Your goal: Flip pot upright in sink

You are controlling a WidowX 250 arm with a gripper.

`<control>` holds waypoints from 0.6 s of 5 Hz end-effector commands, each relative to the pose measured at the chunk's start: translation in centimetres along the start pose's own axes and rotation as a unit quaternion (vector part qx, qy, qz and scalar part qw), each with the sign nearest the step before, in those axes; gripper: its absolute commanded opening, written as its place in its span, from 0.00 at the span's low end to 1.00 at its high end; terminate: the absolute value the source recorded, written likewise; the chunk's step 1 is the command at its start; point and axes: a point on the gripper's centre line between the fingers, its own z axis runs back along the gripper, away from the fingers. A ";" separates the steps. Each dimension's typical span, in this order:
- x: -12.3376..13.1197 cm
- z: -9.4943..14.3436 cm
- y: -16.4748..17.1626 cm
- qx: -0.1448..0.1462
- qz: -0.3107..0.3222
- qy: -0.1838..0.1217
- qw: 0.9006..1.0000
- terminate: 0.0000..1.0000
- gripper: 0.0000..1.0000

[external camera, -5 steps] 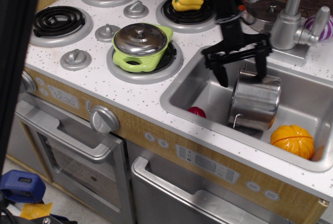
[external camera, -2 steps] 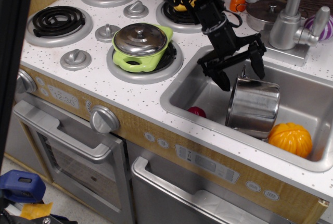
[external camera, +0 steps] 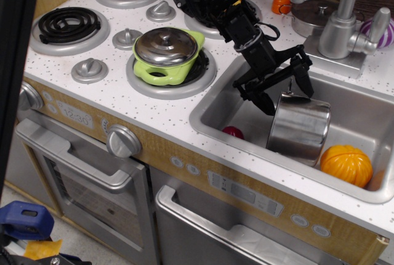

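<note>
Risks first. Pincer (external camera: 284, 84) spread wide, fingers splayed just above pot (external camera: 298, 128), gripping nothing. Pot in sink (external camera: 212, 116), lying on its side, opening facing left, near wire handle close under one finger. Likely trouble: finger snags handle or rim on way up, pot tips back over. Red ball (external camera: 233, 132) left of pot, orange pumpkin (external camera: 346, 165) right of it, close against pot; pot could rock onto either, settle crooked.

Surface (external camera: 154, 108): white speckled; coil burners, green lidded pot (external camera: 166, 55) at left, faucet (external camera: 341, 28) at right. Oven front below.
</note>
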 end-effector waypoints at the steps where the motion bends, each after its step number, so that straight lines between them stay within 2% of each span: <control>1: -0.3 1.3 -1.9 -0.012 -0.024 -0.022 0.999 0.00 1.00; 2: -0.6 1.0 -2.5 -0.008 -0.020 -0.026 0.999 0.00 1.00; 3: -0.9 0.8 -4.1 0.065 -0.047 -0.101 0.992 0.00 0.00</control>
